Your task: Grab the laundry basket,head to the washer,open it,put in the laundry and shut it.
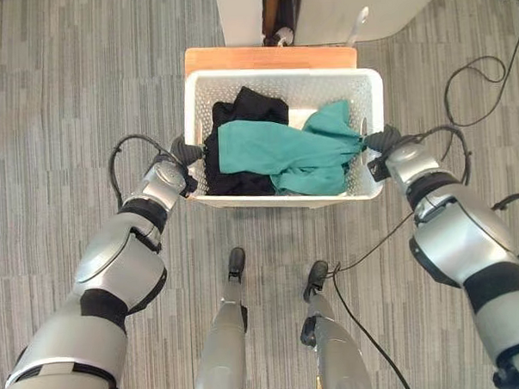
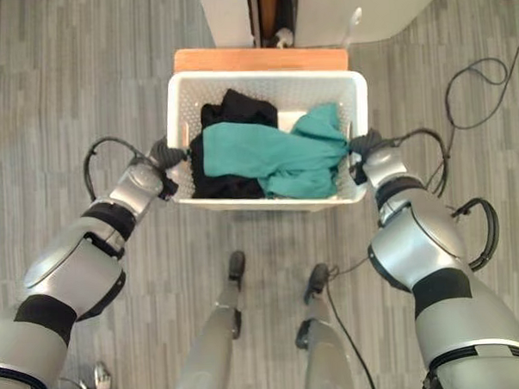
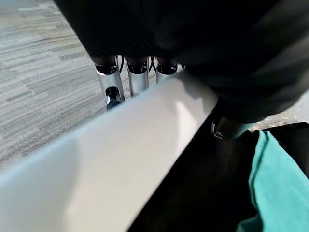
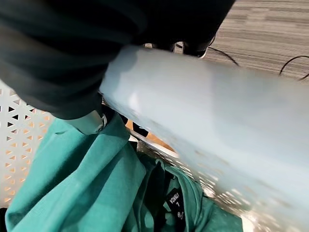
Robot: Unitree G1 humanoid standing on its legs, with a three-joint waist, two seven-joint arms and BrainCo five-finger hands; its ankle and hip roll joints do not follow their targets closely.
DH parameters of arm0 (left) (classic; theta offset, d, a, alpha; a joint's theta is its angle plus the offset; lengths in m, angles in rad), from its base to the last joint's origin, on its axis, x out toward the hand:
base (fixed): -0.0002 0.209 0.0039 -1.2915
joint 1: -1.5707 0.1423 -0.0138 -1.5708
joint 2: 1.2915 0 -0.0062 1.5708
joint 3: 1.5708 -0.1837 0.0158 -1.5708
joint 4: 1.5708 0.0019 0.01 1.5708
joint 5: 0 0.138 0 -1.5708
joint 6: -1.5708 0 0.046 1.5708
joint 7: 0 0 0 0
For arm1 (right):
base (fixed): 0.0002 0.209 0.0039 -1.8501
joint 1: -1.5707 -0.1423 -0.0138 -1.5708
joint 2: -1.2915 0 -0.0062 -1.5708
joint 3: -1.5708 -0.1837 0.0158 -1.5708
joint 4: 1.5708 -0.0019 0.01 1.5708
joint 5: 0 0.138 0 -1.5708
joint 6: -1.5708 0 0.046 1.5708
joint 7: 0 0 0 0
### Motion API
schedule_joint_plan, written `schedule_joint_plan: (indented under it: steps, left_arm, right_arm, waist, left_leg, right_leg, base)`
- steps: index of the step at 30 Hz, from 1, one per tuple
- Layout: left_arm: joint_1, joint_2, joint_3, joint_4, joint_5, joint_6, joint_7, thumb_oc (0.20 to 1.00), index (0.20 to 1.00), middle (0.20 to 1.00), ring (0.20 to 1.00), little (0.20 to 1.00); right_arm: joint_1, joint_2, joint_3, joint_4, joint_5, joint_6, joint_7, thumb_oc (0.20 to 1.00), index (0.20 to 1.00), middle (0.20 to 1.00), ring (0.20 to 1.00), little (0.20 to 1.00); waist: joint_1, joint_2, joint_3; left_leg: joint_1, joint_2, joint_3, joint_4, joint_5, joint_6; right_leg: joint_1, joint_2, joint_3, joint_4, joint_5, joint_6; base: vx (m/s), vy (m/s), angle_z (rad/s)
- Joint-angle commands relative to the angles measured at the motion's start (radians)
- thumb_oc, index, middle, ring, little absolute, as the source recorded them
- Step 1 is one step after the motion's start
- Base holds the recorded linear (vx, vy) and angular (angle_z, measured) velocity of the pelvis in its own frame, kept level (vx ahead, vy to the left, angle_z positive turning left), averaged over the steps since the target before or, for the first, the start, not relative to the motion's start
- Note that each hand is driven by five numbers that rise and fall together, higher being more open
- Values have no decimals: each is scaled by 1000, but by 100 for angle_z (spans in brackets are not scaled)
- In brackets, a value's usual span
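On the grey striped carpet (image 1: pixel 66 99), seen from the left eye, a white perforated laundry basket (image 1: pixel 280 82) sits on a low wooden stand (image 1: pixel 271 57), holding a teal garment (image 1: pixel 284 155) draped over black clothes (image 1: pixel 256 104). Beyond the stand is a white appliance (image 1: pixel 363 5), probably the washer, though its front is cut off. The left hand (image 1: pixel 178 155) is at the basket's left rim and the right hand (image 1: pixel 380 143) at its right rim. From the right eye, the same layout shows, each hand pressed against its own side of the basket at rim height. Close in at the left wrist, silver fingers (image 3: pixel 108 84) reach down the outside of the white rim (image 3: pixel 120 159) while the thumb (image 3: pixel 227 128) sits inside by the black clothes, so the hand clasps the rim. At the right wrist, the thumb (image 4: pixel 91 121) lies inside against the teal garment with the fingers hooked over the rim's far side, clasping it likewise.
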Motion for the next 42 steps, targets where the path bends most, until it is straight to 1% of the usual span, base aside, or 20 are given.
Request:
schedule_joint_plan:
  steps: [1, 4, 5, 7, 8, 13, 18, 20, 27, 29, 32, 33, 34, 36, 37, 38, 39, 40, 41, 42]
  left_arm:
    - [-15, -6, -10, -107, -4, -90, 3, 200, 200, 200, 200, 200]
    - [36, 31, -2, -208, -15, -95, -5, 200, 200, 200, 200, 200]
    - [95, 89, 18, -341, -31, -95, -17, 200, 200, 200, 200, 200]
    - [125, 113, 32, -398, -31, -91, -22, 200, 200, 200, 200, 200]
    - [204, 151, 71, -509, -42, -87, -40, 200, 200, 200, 200, 200]
    - [343, 197, 129, -599, -72, -52, -87, 200, 200, 200, 200, 200]
    - [364, 164, 120, -550, -70, -33, -99, 200, 200, 200, 200, 200]
    - [355, 108, 100, -453, -40, -15, -106, 200, 200, 200, 200, 200]
    - [317, 61, 87, -356, -31, -10, -102, 200, 200, 200, 200, 200]
    - [261, 39, 69, -294, -22, -18, -95, 200, 200, 200, 200, 200]
    - [239, 21, 63, -254, -14, -31, -88, 200, 200, 200, 200, 200]
    - [214, -8, 71, -176, -13, -43, -84, 200, 200, 200, 200, 200]
    - [190, -34, 63, -126, -8, -48, -87, 200, 200, 200, 200, 200]
    - [178, -45, 63, -105, -8, -50, -79, 200, 200, 200, 200, 200]
    - [170, -66, 71, -60, -16, -58, -76, 200, 200, 200, 200, 200]
    - [153, -75, 71, 29, 16, -62, -77, 200, 200, 200, 200, 200]
    - [144, -75, 70, 42, 24, -62, -80, 200, 200, 200, 200, 200]
    - [134, -65, 61, 50, 40, -54, -83, 200, 200, 200, 200, 200]
    - [134, -65, 61, 50, 40, -54, -83, 200, 200, 200, 200, 200]
    - [123, -69, 53, 54, 47, -51, -81, 200, 200, 200, 200, 200]
  right_arm:
    - [-20, -30, -8, -157, 14, -69, 13, 200, 200, 200, 200, 200]
    - [33, -73, -27, -227, 5, -71, 21, 200, 200, 200, 200, 200]
    - [102, -124, -50, -318, -17, -65, 33, 200, 200, 200, 200, 200]
    - [140, -147, -61, -351, -34, -61, 45, 200, 200, 200, 200, 200]
    - [217, -189, -95, -432, -60, -53, 68, 200, 200, 200, 200, 200]
    - [369, -266, -177, -515, -89, -25, 121, 200, 200, 200, 200, 200]
    - [400, -260, -197, -467, -80, -10, 140, 200, 200, 200, 200, 200]
    - [393, -234, -195, -418, -68, 6, 153, 200, 200, 200, 200, 200]
    - [362, -211, -167, -376, -62, 9, 155, 200, 200, 200, 200, 200]
    - [322, -200, -139, -338, -48, -2, 152, 200, 200, 200, 200, 200]
    - [306, -193, -135, -314, -31, -13, 144, 200, 200, 200, 200, 200]
    - [278, -170, -123, -247, -23, -20, 147, 200, 200, 200, 200, 200]
    - [252, -165, -110, -219, -30, -19, 157, 200, 200, 200, 200, 200]
    - [232, -166, -118, -214, -21, -18, 159, 200, 200, 200, 200, 200]
    - [208, -155, -119, -206, -2, -20, 157, 200, 200, 200, 200, 200]
    - [156, -129, -133, -150, 31, -23, 156, 200, 200, 200, 200, 200]
    - [144, -120, -133, -142, 36, -25, 155, 200, 200, 200, 200, 200]
    - [148, -112, -136, -121, 40, -27, 158, 200, 200, 200, 200, 200]
    - [148, -112, -136, -121, 40, -27, 158, 200, 200, 200, 200, 200]
    - [150, -109, -130, -109, 36, -27, 161, 200, 200, 200, 200, 200]
  waist:
    - [-32, 36, -73]
    - [-42, 40, -103]
    - [-53, 44, -132]
    - [-58, 46, -148]
    - [-67, 51, -182]
    - [-81, 55, -261]
    - [-93, 55, -294]
    - [-114, 52, -322]
    - [-133, 48, -333]
    - [-144, 43, -314]
    - [-144, 35, -288]
    - [-124, 30, -262]
    - [-129, 33, -259]
    - [-137, 40, -249]
    - [-146, 47, -235]
    - [-152, 53, -225]
    - [-146, 54, -219]
    - [-129, 67, -215]
    - [-132, 68, -214]
    - [-134, 74, -211]
  left_leg:
    - [148, -40, 39, -62, -50, 24]
    - [190, -38, 49, -62, -62, 30]
    - [237, -35, 57, -62, -76, 35]
    - [262, -34, 62, -62, -82, 37]
    - [310, -32, 72, -62, -96, 40]
    - [403, -27, 83, -62, -121, 42]
    - [445, -17, 84, -61, -133, 39]
    - [478, -5, 90, -60, -143, 36]
    - [483, 16, 109, -51, -145, 29]
    - [448, 24, 97, 0, -163, 33]
    - [408, 6, 67, 78, -186, 32]
    - [401, -74, -81, 143, -262, 43]
    - [409, -91, -99, 134, -283, 52]
    - [408, -101, -86, 143, -286, 64]
    - [410, -114, -65, 130, -294, 78]
    - [414, -140, 16, 101, -290, 104]
    - [407, -134, 53, 96, -286, 112]
    - [392, -118, 104, 96, -274, 121]
    - [393, -118, 101, 97, -275, 121]
    - [394, -106, 122, 92, -263, 126]
  right_leg:
    - [82, -28, 19, 69, -63, 69]
    - [113, -31, 23, 80, -76, 69]
    - [151, -33, 26, 94, -93, 69]
    - [170, -34, 29, 99, -99, 70]
    - [204, -31, 42, 108, -113, 68]
    - [285, -22, 62, 114, -141, 64]
    - [323, -11, 77, 118, -165, 58]
    - [351, 5, 98, 112, -179, 47]
    - [349, 31, 138, 82, -173, 36]
    - [313, 49, 199, 67, -153, 32]
    - [283, 47, 242, 74, -129, 35]
    - [230, 57, 328, 92, -110, 48]
    - [204, 67, 362, 101, -101, 57]
    - [183, 71, 394, 119, -87, 67]
    - [139, 70, 429, 141, -72, 91]
    - [77, 57, 468, 145, -28, 135]
    - [58, 44, 427, 159, -40, 134]
    - [57, -6, 266, 202, -83, 92]
    - [59, -6, 263, 203, -85, 92]
    - [83, -18, 203, 246, -120, 75]
  base:
    - [79, 14, -4]
    - [68, -7, -11]
    - [105, -31, -8]
    - [75, -21, -11]
    - [74, -30, -18]
    - [68, -51, -21]
    - [42, -69, -13]
    - [30, -110, -7]
    - [-35, -57, -17]
    - [-194, -44, -25]
    - [-186, 50, -62]
    - [-200, 117, -84]
    - [-244, 190, -126]
    - [-133, 162, -139]
    - [-322, 383, -140]
    - [-409, 415, -104]
    - [-445, 322, -158]
    - [-232, 74, -185]
    - [-212, 56, -214]
    - [-124, 28, -144]
